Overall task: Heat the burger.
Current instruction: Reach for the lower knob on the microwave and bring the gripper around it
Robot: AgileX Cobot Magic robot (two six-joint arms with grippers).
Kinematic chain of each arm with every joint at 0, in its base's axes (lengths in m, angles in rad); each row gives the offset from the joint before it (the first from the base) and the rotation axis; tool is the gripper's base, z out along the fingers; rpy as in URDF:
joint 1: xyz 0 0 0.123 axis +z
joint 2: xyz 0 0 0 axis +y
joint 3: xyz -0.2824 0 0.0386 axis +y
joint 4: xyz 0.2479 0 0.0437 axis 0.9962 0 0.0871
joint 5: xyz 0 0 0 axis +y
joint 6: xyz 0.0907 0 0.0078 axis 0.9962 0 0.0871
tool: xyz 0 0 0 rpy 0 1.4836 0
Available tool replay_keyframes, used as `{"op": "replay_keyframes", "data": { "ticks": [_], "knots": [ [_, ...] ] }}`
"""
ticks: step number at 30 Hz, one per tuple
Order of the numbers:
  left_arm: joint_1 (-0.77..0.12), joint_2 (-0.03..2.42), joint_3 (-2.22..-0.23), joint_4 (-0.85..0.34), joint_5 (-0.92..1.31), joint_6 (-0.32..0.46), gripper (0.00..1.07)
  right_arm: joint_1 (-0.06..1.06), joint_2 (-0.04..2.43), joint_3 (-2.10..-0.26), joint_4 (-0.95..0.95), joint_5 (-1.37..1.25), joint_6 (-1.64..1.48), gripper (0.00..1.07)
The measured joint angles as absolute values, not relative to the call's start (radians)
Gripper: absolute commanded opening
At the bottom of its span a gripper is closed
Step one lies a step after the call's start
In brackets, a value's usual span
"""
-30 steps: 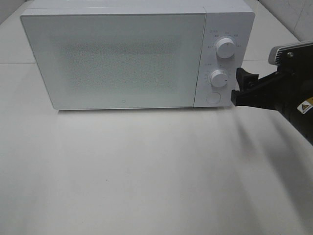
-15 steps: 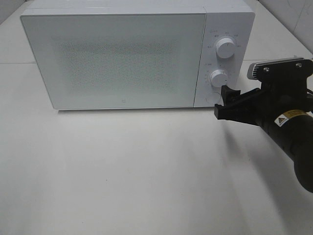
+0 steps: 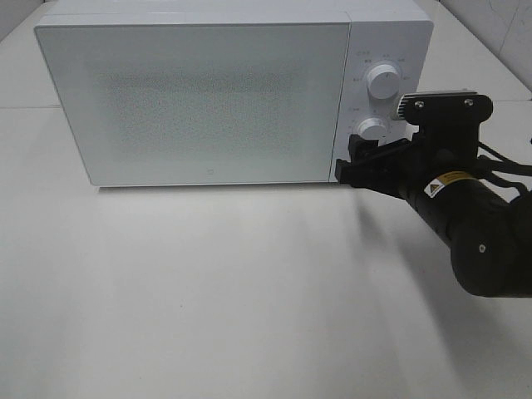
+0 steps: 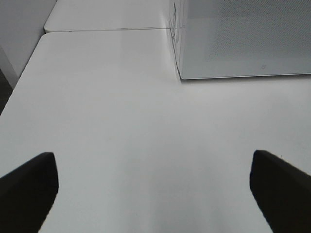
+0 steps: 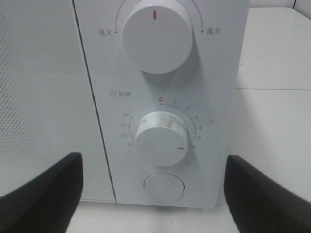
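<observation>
Tabletop [image 3: 249, 291] — white, seamed | microwave [image 3: 208, 100] on it | right tool [image 3: 349, 160] near timer dial [image 3: 373, 129]

**Right arm stretched out, left one barely on camera**

The right arm [image 3: 470, 237] reaches in from the right side of the overhead view, with the black forearm angled up and to the left. The right gripper [image 3: 349, 160] has its jaws spread wide with nothing between them. The left gripper [image 4: 155, 194] only shows in its own wrist view. Its fingers [image 4: 26, 191] are wide apart too, holding nothing.

High camera looks down on the microwave [image 3: 208, 100]; right wrist faces its dials [image 5: 161, 139] closely, left wrist its corner.
</observation>
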State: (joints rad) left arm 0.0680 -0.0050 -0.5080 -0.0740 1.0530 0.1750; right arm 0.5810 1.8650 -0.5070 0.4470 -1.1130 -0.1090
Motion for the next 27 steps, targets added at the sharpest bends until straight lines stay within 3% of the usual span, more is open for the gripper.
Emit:
{"op": "replay_keyframes", "data": {
  "ticks": [27],
  "knots": [
    [0.068, -0.005, -0.508, -0.074, 1.053, 0.175, 1.03, 0.577, 2.000, -0.641, 0.483, -1.116, -0.174, 0.76]
  ]
}}
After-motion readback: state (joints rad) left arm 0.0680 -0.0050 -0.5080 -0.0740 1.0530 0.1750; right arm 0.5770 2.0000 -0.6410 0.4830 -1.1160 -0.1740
